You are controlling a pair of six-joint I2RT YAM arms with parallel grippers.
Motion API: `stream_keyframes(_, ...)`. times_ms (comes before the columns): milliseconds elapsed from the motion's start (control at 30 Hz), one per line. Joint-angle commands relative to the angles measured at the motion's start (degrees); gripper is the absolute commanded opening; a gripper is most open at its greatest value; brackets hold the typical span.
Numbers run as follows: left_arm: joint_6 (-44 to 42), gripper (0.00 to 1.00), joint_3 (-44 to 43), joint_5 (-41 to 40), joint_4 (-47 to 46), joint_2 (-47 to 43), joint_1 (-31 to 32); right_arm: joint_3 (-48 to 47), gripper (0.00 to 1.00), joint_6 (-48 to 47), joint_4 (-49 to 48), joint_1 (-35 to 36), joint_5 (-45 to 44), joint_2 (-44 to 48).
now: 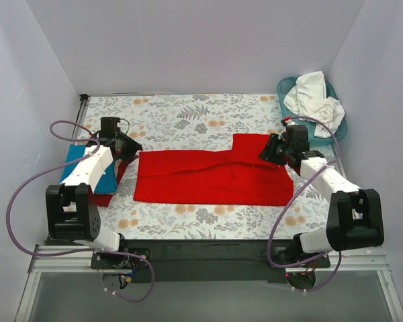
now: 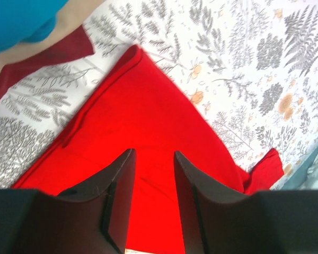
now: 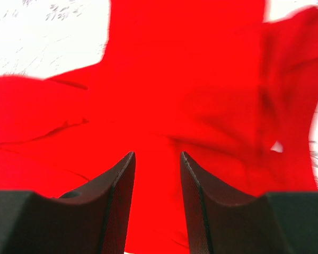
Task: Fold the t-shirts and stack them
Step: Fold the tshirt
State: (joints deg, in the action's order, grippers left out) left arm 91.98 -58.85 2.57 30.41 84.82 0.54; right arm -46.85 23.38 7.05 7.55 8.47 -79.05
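Note:
A bright red t-shirt lies flat across the middle of the floral table cloth, folded into a long band with one flap up at its far right. My left gripper is open just above its left end; red cloth shows between the jaws. My right gripper is open above its right end, over the red cloth. A folded turquoise blue t-shirt lies at the left edge under my left arm, and also shows in the left wrist view. White t-shirts lie in the basket.
A teal plastic basket stands at the far right corner. A dark red cloth sticks out from under the blue t-shirt. White walls close in the table on three sides. Purple cables loop beside both arms.

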Motion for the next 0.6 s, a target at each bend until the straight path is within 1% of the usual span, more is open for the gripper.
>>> stream_keyframes(0,0.12,0.32,-4.59,-0.46,1.58,2.97,-0.01,-5.43,0.46,-1.49,0.86,4.92,-1.61,-2.60)
stream_keyframes(133,0.74,0.26,-8.20,-1.69,2.54,9.38,0.96,-11.23,0.46,-2.28,2.44,11.59,-4.06,-9.27)
stream_keyframes(233,1.09,0.25,-11.27,-1.87,3.25,13.51,2.18,-17.20,0.47,-3.07,4.19,15.72,-6.61,-14.81)
stream_keyframes(300,1.27,0.24,-12.95,-3.88,3.77,15.46,2.89,-21.85,0.47,-3.86,6.82,18.27,-8.20,-19.01)
stream_keyframes(400,1.27,0.24,-15.33,-4.67,4.39,18.19,3.33,-26.43,0.50,-4.39,9.11,21.09,-13.12,-23.41)
stream_keyframes(567,1.09,0.23,-19.10,-5.56,5.53,21.53,3.42,-29.79,0.52,-4.57,13.33,24.52,-22.59,-27.12)
